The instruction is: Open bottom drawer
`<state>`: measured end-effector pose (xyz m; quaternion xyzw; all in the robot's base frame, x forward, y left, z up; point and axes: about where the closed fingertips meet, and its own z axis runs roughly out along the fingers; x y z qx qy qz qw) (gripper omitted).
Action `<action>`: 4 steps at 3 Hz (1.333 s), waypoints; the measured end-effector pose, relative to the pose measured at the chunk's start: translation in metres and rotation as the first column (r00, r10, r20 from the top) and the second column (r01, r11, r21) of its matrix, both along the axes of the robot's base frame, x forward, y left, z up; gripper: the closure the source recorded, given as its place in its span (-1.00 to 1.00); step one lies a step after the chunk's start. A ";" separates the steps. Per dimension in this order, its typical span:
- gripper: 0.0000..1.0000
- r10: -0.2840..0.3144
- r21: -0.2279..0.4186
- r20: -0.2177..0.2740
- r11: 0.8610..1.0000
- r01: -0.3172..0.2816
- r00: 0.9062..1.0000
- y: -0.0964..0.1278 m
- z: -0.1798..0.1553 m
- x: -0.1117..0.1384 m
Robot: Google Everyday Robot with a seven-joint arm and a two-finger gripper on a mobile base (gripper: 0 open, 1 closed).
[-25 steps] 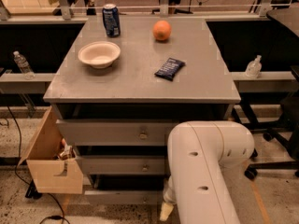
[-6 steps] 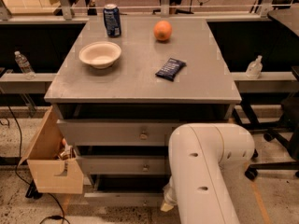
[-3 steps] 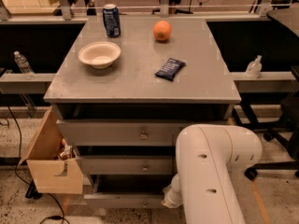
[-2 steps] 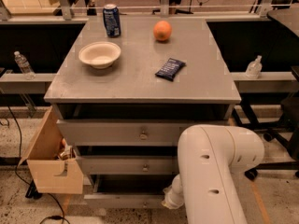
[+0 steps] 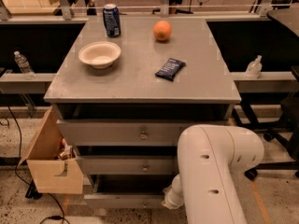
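The grey cabinet has three drawers. The bottom drawer (image 5: 122,200) is the lowest and slimmest front, standing a little out from the cabinet with a dark gap above it. Its knob is visible. My gripper (image 5: 169,201) is low at the right part of that drawer front, mostly covered by my white arm (image 5: 215,171). The middle drawer (image 5: 126,165) and top drawer (image 5: 121,133) are closed and show their knobs.
On the cabinet top sit a white bowl (image 5: 99,54), a blue can (image 5: 111,20), an orange (image 5: 162,31) and a dark snack packet (image 5: 170,69). An open cardboard box (image 5: 49,160) stands against the cabinet's left side. Benches with plastic bottles flank it.
My arm has shifted slightly to the right compared with two seconds ago. The drawer fronts look unchanged over the last second.
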<state>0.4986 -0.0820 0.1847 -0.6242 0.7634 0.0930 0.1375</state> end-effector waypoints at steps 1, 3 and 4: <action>0.66 0.000 0.000 0.000 1.000 0.000 1.000 0.000 0.000 0.000; -0.28 0.000 0.000 0.000 1.000 0.000 1.000 0.000 0.000 0.001; -0.76 0.000 0.000 0.000 1.000 0.000 1.000 0.000 0.000 0.000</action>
